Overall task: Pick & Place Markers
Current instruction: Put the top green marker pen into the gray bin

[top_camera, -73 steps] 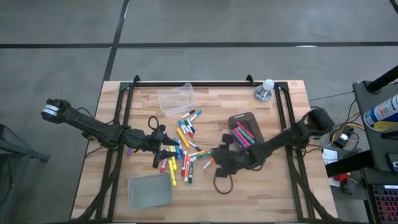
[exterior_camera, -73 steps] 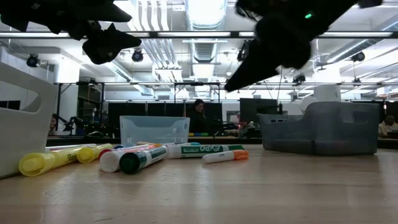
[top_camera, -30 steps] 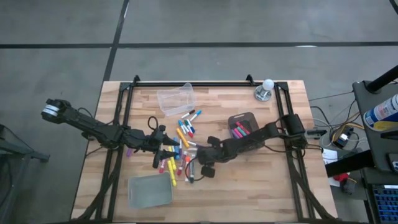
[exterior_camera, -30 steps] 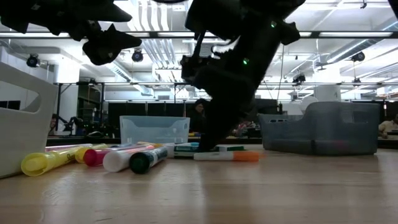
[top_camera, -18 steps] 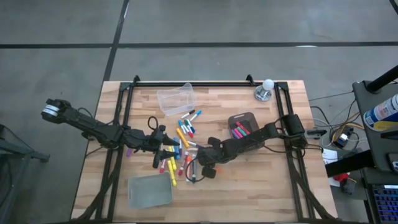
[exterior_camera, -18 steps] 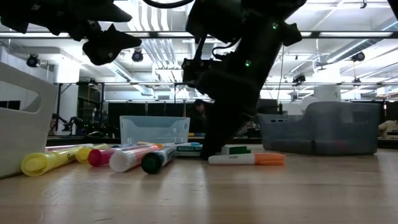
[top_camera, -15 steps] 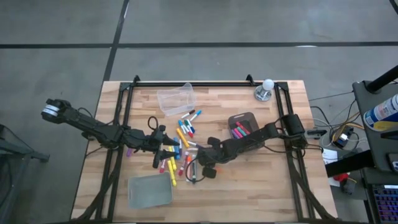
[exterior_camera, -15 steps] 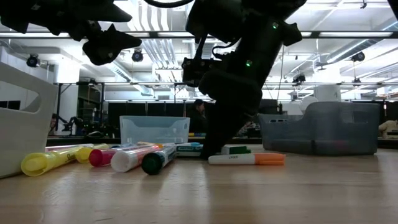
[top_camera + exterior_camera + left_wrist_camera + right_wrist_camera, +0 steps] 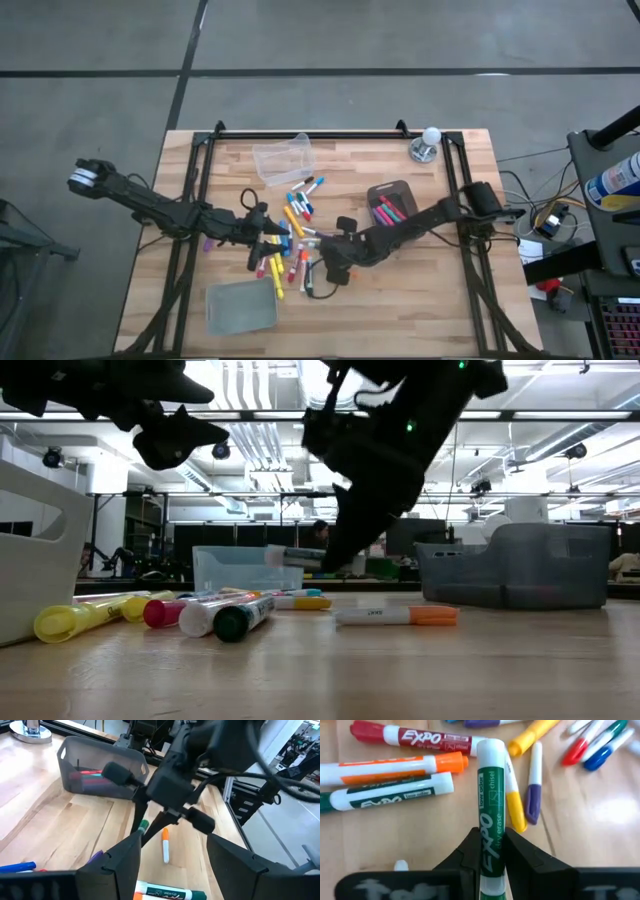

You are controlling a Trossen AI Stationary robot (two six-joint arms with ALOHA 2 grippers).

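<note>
Wooden slat table [image 9: 400,310] on a grey concrete floor; the low view shows a long workshop hall with strip lights behind it. Left to right on the table: a grey lid-like tray [image 9: 240,306] near the front edge, a clear bin [image 9: 283,158] toward the back, the scattered markers [image 9: 290,245] at centre, a dark grey bin [image 9: 397,205] already holding several markers, and a small white ball on a stand [image 9: 426,143] at the back right.

Left gripper [image 9: 262,243] hovers over the left side of the pile, fingers apart, nothing between them.

Right gripper [image 9: 489,851] is clamped on a green-and-white marker [image 9: 490,815], which is clear of the table above the pile.

Against half a second ago: the right gripper has risen off the surface and the green marker has left the table with it; the orange-capped marker [image 9: 396,616] lies where it was. The left arm has not shifted.

Hard to make out: in the high view the right arm covers the held marker. A figure far back in the hall is too dim to describe.
</note>
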